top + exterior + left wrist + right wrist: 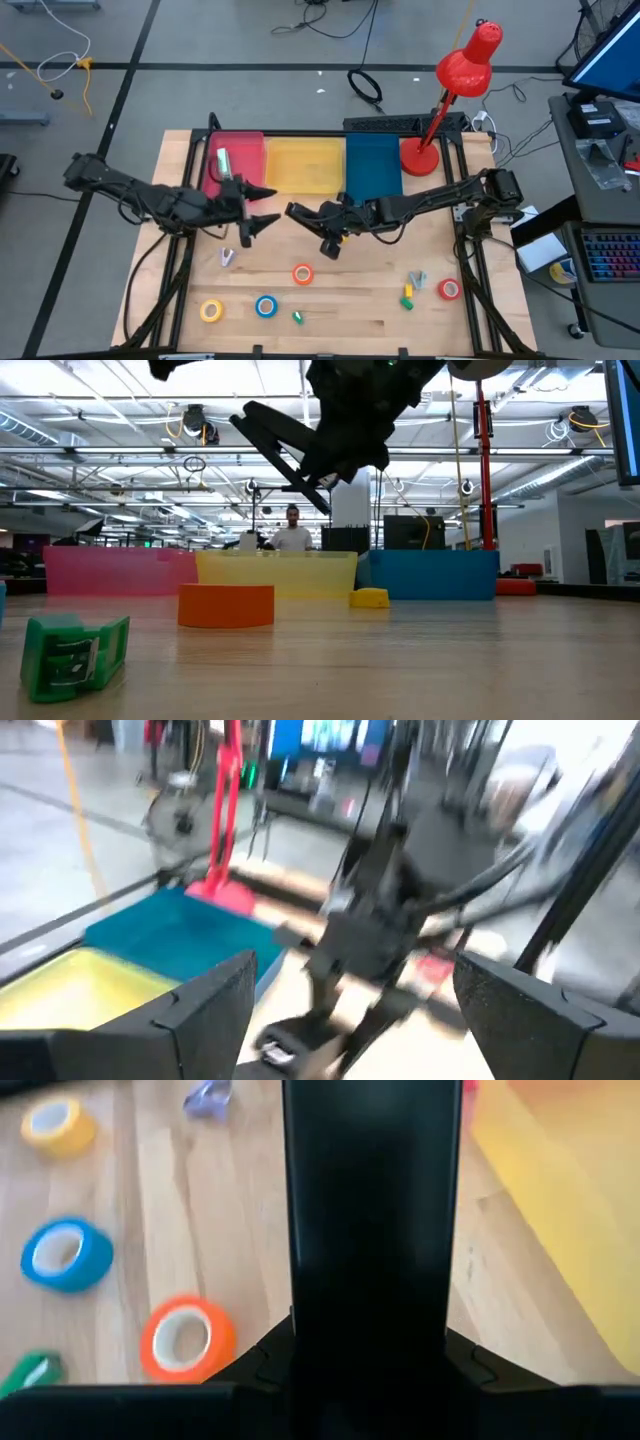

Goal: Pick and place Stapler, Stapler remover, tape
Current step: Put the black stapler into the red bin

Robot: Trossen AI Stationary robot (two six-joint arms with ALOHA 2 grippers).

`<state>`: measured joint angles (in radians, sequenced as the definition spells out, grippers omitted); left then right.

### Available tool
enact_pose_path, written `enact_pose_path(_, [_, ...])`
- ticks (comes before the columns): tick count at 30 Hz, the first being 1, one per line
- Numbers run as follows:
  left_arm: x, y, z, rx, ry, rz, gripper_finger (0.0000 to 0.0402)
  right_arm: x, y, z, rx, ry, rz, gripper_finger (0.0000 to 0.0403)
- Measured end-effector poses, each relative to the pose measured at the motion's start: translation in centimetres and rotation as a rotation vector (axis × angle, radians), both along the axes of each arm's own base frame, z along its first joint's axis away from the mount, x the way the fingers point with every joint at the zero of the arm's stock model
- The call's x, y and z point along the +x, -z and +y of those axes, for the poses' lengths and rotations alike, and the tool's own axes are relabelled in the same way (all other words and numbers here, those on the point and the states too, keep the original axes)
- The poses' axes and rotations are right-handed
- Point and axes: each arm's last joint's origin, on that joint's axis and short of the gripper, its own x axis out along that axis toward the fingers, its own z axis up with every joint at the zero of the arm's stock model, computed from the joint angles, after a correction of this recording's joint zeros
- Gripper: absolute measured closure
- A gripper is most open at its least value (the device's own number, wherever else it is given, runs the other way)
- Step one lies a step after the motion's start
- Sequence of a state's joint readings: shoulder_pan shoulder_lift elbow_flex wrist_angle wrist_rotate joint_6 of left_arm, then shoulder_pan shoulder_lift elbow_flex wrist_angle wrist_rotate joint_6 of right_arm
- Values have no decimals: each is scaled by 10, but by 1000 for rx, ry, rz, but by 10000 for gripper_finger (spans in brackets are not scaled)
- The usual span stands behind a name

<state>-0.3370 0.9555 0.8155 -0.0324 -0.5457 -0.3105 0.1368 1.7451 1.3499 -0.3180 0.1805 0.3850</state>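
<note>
black stapler [370,1230] held in right claw [318,222]

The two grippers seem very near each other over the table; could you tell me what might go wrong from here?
1. The open left gripper and the right gripper face each other with little gap in the high view, so a move inward by either arm could make them collide.
2. The orange-red tape roll lies on the table close to the right gripper; a careless descent might knock it away.
</note>
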Motion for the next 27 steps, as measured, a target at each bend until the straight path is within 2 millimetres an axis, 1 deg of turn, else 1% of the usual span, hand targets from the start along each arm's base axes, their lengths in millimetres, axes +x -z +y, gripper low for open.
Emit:
enact_pose_path(3, [11,-12,-2,52,-6,164,66,-4,3,0,-22,-19,53,285])
enact_pose_path(7, [29,-15,-6,109,-16,346,66,-6,5,-1,-52,-47,91,285])
enact_pose_path(10, [44,-17,-9,133,-8,434,66,-7,6,0,-75,-72,104,285])
enact_pose_path(19, [85,-2,-12,157,155,656,66,-7,6,1,-98,-141,114,285])
enact_pose_path(24, [103,12,-7,140,190,771,66,-9,8,1,-87,-170,135,285])
enact_pose_path(27, [112,18,-2,128,199,806,66,-9,8,2,-73,-184,142,285])
